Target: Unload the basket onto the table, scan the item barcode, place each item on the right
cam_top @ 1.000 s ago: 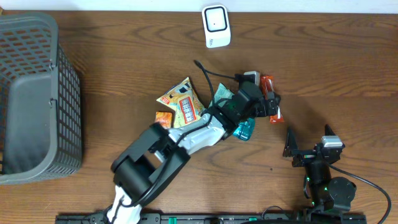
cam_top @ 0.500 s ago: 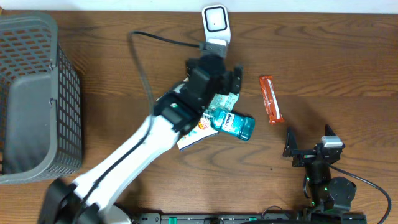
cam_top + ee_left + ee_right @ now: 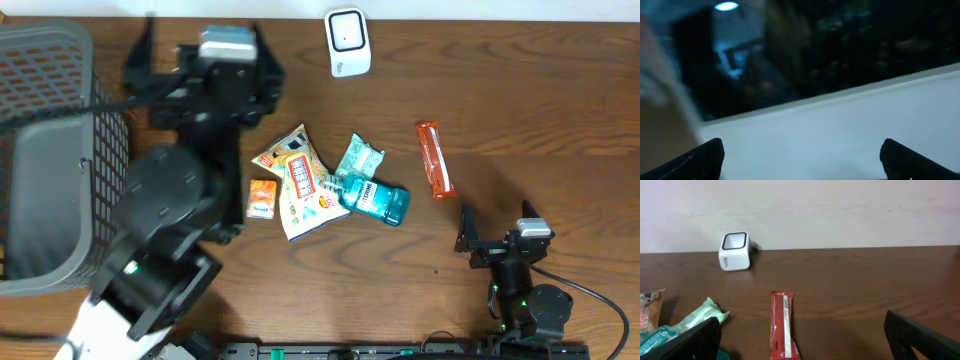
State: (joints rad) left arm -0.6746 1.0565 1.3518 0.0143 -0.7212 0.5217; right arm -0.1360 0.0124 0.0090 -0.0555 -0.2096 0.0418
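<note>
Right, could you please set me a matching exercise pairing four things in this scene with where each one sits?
Things:
1. white scanner
2. grey basket
3. teal bottle
4. red bar

Places:
A. far left
B. lying alone, furthest right of the items
C. at the back, near the centre
D. against the snack packets in the middle

Pairs: 1-C, 2-A, 3-D, 4-B

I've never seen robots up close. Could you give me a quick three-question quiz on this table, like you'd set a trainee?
1. True or false: the left gripper holds the red snack bar.
2. The teal bottle is: A) standing upright, B) lying on its side, C) held in a gripper.
3. Fill in: the right gripper is ____ (open or shut).

Key: 1 false; 2 B; 3 open.
</note>
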